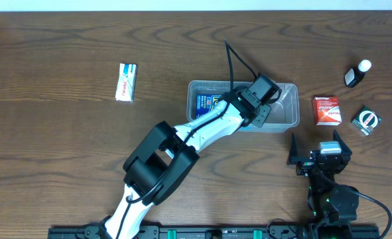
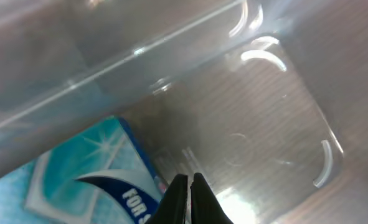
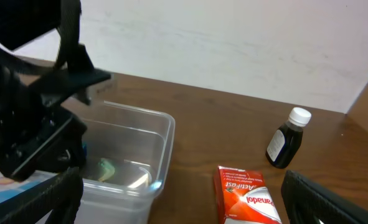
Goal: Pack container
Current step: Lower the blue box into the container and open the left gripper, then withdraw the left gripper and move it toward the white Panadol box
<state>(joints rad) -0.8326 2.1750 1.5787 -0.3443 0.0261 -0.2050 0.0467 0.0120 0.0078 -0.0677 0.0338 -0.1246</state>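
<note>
The clear container (image 1: pixel 290 119) lies at 10 o'clock from the right gripper (image 1: pixel 317 147), which is spread wide and empty. Inside, the left gripper (image 2: pixel 188 188) is pinched together, seemingly holding nothing, with a blue box (image 2: pixel 90 177) at 9 o'clock and bare floor toward 3.

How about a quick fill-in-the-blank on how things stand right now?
1. The left gripper, over the container, is ____.
2. The box lying in the container is ____ in colour.
3. The dark bottle has a ____ cap.
4. The right gripper is empty and ____.

Missing words: shut; blue; white; open.
</note>
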